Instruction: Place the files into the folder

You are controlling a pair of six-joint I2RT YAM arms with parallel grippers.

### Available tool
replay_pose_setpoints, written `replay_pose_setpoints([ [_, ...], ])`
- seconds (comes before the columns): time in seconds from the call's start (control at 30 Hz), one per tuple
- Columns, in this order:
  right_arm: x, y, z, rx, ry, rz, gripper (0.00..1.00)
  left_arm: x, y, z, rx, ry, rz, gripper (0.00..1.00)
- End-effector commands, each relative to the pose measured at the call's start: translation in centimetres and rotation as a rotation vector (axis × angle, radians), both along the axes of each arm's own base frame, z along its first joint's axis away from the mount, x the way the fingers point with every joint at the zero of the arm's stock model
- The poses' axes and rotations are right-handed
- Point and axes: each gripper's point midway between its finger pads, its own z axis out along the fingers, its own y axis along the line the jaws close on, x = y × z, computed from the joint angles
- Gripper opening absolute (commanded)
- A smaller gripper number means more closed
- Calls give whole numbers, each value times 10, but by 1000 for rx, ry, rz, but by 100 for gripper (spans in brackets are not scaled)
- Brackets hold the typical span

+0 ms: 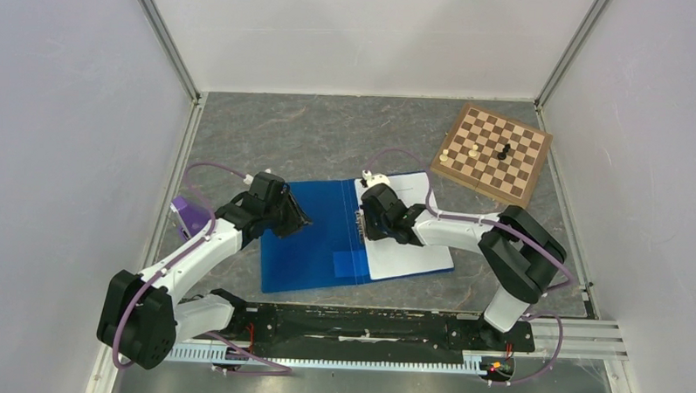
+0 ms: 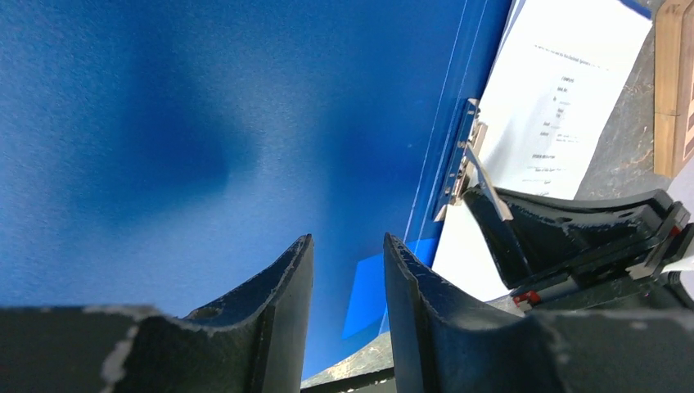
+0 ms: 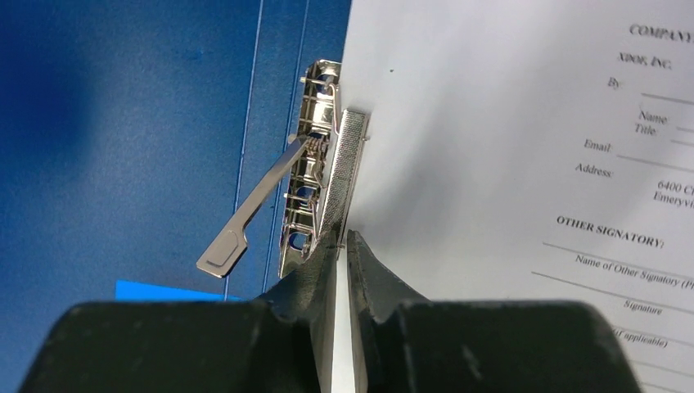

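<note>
The blue folder (image 1: 313,235) lies open on the table, with its cover spread to the left. The white files (image 1: 408,242) lie on its right half, the top sheet printed. A metal clip (image 3: 315,164) sits at the spine, its lever (image 3: 245,221) raised to the left. My right gripper (image 3: 344,237) is at the near end of the clip's clamp bar, jaws pinched on it over the sheet's left edge. My left gripper (image 2: 348,241) is open and empty, low over the blue cover (image 2: 205,123). The files (image 2: 556,106) and clip (image 2: 462,160) show in the left wrist view too.
A brown chessboard (image 1: 494,154) with a few pieces lies at the back right. A purple object (image 1: 189,215) sits by the left wall behind my left arm. A lighter blue patch (image 1: 351,265) marks the folder near its front edge. Walls close in on three sides.
</note>
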Motion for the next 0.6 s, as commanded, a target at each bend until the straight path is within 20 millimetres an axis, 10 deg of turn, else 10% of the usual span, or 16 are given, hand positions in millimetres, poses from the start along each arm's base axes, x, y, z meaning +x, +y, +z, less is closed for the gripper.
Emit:
replay_pose_setpoints([
  [0.0, -10, -41, -29, -138, 53, -9, 10, 6, 1, 10, 20, -53, -34, 44],
  [0.57, -1, -18, 9, -35, 20, 19, 13, 13, 10, 31, 81, -112, -50, 47],
])
